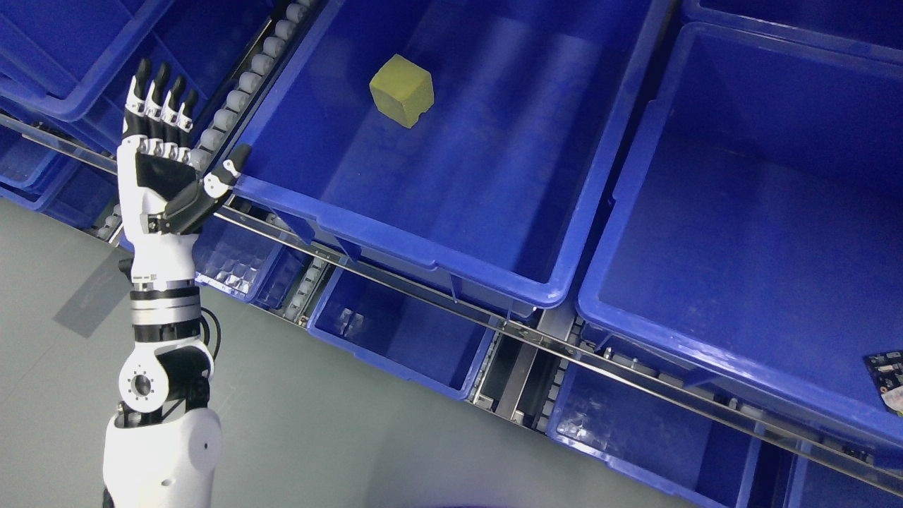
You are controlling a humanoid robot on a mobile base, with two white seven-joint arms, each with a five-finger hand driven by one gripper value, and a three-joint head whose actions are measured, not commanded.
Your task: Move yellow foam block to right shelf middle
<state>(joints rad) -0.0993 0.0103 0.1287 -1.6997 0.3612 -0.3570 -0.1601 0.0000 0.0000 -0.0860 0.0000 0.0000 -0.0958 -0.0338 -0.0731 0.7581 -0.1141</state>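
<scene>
1. Left robot hand [164, 152], white-and-black with jointed fingers, is seen raised at the picture's left, its four fingers [156, 99] held straight and close side by side, the thumb [227, 174] splayed out to the right; nothing is held in it.
2. Just beside the thumb tip, the near-left corner of a large blue plastic bin [395, 243] is met; whether the two touch cannot be told.
3. Up and to the right of the hand, across that bin's rim, the small yellow foam block [401, 90] is found lying on the bin floor toward the far side, apart from every wall.
4. No clear long axis is shown by the block: it looks roughly cubic, turned so that one corner points down toward the hand.
5. Only the left arm is in view, so it is judged the nearer one; the right hand is not seen.
6. A second large blue bin [741, 339] stands to the right, holding no block. Which bin counts as the right shelf's middle cannot be settled, so the block's bin may be either the place to lift from or the place meant.
</scene>
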